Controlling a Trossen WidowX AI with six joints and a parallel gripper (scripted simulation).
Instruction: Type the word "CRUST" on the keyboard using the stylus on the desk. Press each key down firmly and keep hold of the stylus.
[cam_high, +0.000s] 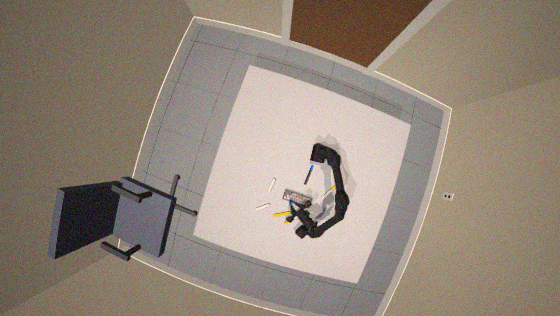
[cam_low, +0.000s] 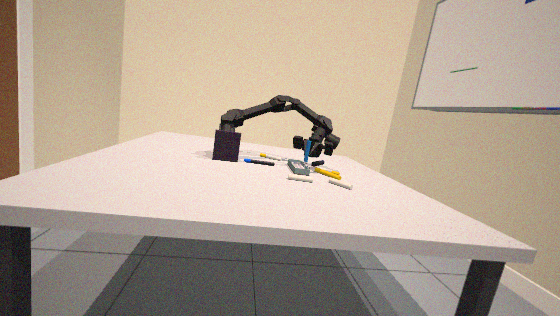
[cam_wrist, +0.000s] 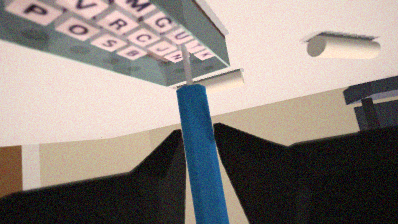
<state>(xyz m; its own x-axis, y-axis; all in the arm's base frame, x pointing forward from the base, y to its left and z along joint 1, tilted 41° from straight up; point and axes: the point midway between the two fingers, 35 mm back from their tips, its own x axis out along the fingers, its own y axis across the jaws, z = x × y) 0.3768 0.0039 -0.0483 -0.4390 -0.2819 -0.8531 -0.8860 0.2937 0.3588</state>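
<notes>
The keyboard (cam_high: 295, 194) (cam_low: 298, 167) (cam_wrist: 207, 37) is a small grey-green block with pale lettered keys; P, O, S, B, V, R, C, J, N, M, G, U, T and K show in the wrist view. My gripper (cam_low: 309, 150) (cam_wrist: 198, 133) is shut on the blue stylus (cam_low: 307, 149) (cam_wrist: 196, 112), which stands nearly upright with its thin grey tip downward. In the wrist view the tip overlaps the keys near U, T and N at the keyboard's right end. Whether it touches a key cannot be told. The fingers are on either side of the stylus barrel.
Two white cylinders (cam_high: 271, 185) (cam_high: 263, 206) (cam_low: 300, 178) (cam_low: 340, 184) (cam_wrist: 345, 47) lie beyond the keyboard. A yellow marker (cam_high: 281, 214) (cam_low: 327, 173) lies beside it. A black marker with a blue end (cam_high: 308, 175) (cam_low: 260, 162) lies near the arm's base (cam_high: 317, 153) (cam_low: 226, 146).
</notes>
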